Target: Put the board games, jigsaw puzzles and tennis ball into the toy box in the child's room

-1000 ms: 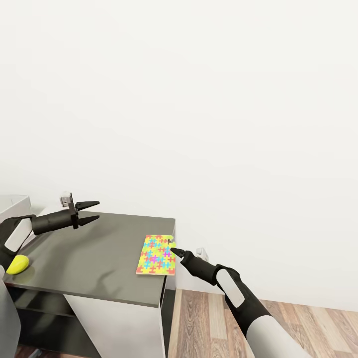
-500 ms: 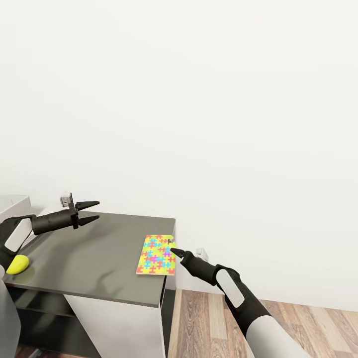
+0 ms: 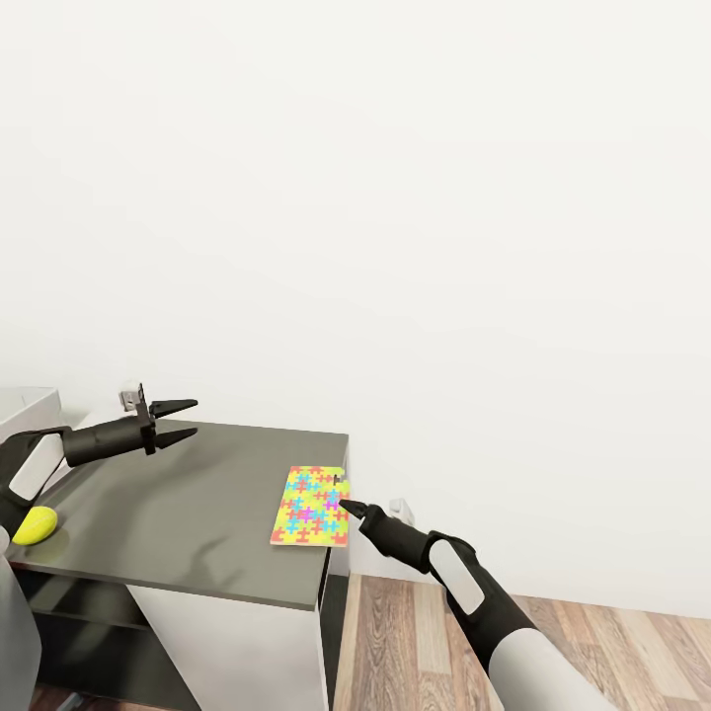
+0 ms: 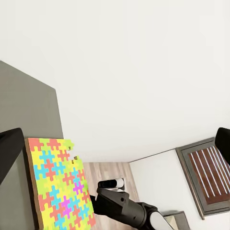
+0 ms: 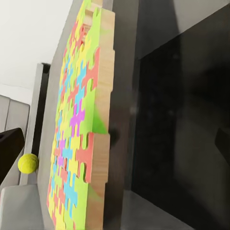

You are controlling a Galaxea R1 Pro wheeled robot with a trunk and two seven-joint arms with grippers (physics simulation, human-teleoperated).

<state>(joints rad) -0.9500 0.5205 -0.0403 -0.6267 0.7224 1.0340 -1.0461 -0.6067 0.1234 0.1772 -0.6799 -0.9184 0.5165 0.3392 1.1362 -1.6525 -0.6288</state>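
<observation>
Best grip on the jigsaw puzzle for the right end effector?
Take the jigsaw puzzle by its long edge that juts past the dark cabinet top, coming in level from the open floor side where the right end effector is. It lies flat and thin, so only that overhang likely offers both faces.

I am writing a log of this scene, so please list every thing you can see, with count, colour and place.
jigsaw puzzle: one, yellow, pink, blue and orange, flat at the right edge of the dark cabinet top.
tennis ball: one, yellow-green, on the cabinet top's left side.
cabinet top: one, dark grey, low against the wall.
floor: wood planks, beside the cabinet.
left gripper: black, open, above the cabinet top.
right gripper: black, at the puzzle's right edge; open or shut unclear.
</observation>
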